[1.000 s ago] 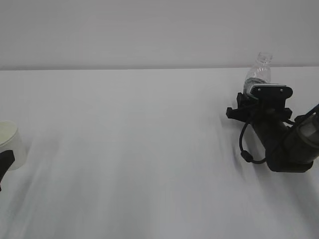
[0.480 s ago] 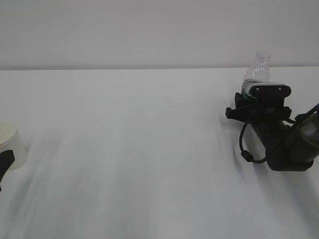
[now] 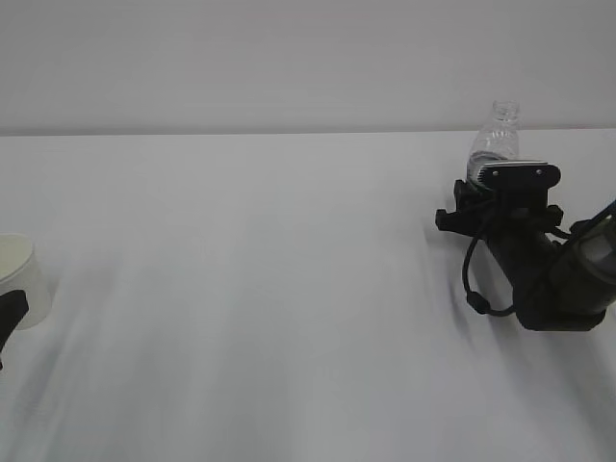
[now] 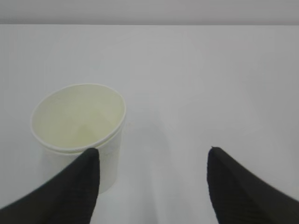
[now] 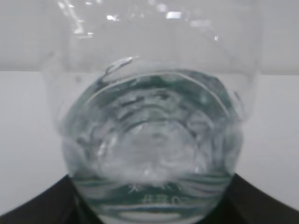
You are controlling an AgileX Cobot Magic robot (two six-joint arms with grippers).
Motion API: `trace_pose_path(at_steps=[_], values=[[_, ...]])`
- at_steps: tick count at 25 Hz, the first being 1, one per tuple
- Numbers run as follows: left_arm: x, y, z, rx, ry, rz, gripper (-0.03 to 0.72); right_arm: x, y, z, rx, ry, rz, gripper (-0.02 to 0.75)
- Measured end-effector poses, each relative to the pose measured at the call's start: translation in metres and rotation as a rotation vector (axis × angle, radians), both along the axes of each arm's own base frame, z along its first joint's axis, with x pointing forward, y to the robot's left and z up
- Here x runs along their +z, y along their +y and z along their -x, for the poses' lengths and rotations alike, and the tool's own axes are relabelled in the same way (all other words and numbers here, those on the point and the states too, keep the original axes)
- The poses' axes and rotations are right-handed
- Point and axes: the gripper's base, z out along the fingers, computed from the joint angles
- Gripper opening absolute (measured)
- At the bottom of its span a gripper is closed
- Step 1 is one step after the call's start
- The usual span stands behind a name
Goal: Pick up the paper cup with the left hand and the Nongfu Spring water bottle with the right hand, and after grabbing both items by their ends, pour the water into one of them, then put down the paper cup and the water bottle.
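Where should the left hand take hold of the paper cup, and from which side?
Grip the paper cup by its side wall below the rolled rim, approaching level from the near side. It stands upright with an open mouth, off-centre toward the left hand's left finger, so shift left first.

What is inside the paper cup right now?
The paper cup looks empty: its cream inside and bottom show, and no water is visible. The left jaw's fingertip covers part of its near wall. The exterior view also shows part of its inside.

Exterior: slanting down over the white bench (image 3: 289, 289) toward the far wall. Left wrist: near, above the paper cup (image 4: 81, 133), also at exterior's left edge. Right wrist: pressed against the bottle (image 5: 149, 140).
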Motion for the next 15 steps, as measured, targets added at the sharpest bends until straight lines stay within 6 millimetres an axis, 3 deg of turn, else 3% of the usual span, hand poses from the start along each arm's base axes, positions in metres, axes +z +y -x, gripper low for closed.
trace_pose_path(at_steps=[15], values=[[0.0, 0.0, 0.0, 0.0, 0.0, 0.0, 0.513, 0.016, -0.003, 0.031, 0.023, 0.047, 0.043, 0.403]])
